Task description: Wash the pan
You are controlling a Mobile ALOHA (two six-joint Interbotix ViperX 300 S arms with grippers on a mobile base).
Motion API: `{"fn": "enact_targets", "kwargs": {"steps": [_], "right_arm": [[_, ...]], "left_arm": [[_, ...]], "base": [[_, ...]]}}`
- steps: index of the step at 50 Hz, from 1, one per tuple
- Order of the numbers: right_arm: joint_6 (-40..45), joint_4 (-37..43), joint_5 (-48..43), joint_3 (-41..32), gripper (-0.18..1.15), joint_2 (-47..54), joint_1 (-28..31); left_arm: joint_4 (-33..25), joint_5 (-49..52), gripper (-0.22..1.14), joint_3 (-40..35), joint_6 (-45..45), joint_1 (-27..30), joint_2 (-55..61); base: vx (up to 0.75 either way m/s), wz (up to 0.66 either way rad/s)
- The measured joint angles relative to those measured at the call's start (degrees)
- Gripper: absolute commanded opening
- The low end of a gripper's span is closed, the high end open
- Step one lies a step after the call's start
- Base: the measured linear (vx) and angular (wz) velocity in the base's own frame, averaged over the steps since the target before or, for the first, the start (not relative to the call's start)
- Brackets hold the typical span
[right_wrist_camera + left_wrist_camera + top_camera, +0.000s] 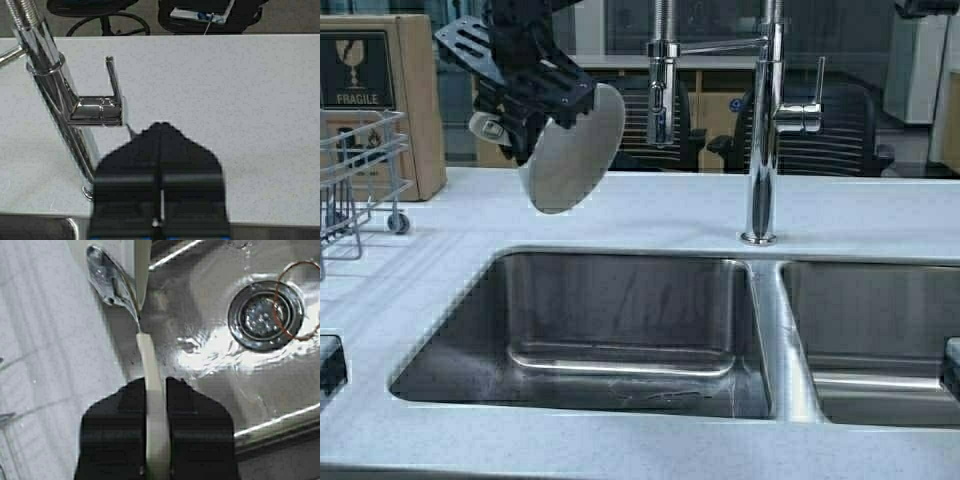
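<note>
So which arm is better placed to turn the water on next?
The right. The left gripper is shut on the pan handle, holding it above the left basin. The right gripper is shut and empty, close to the faucet lever.

Below the left pincer (pixel 535 95) and its raised pan (pixel 575 150) the sink basin (pixel 620 330) lies open. To its right stands the faucet (pixel 760 130); to its left, a wire rack (pixel 355 175).

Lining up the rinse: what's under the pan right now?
The left gripper holds the pan by its handle, tilted over the left sink basin. The drain lies below, off to one side. The pan's inside is hidden.
</note>
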Motion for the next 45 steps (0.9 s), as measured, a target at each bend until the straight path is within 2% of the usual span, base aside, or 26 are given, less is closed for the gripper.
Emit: {"fn": "enact_targets", "kwargs": {"steps": [10,20,33,45], "right_arm": [[0.1,0.0,-0.1,0.0,0.05,0.0,0.3],[0.4,0.0,0.0,0.0,0.05,0.0,0.0],[0.4,0.0,-0.1,0.0,0.05,0.0,0.2],[0.4,0.0,0.0,0.0,0.05,0.1,0.0]], "left_arm": [[0.4,-4.3,0.02,3.0,0.1,0.2,4.6],[3.1,-4.7,0.02,2.5,4.7,4.0,-3.2],[2.8,-4.1,0.02,-0.2,17.9,17.1,-18.2],[-4.2,-4.0,0.03,-4.7,31.8,31.1,-24.3]], "base": [[0.0,0.0],[0.0,0.0],[0.0,0.0],[0.0,0.0]]}}
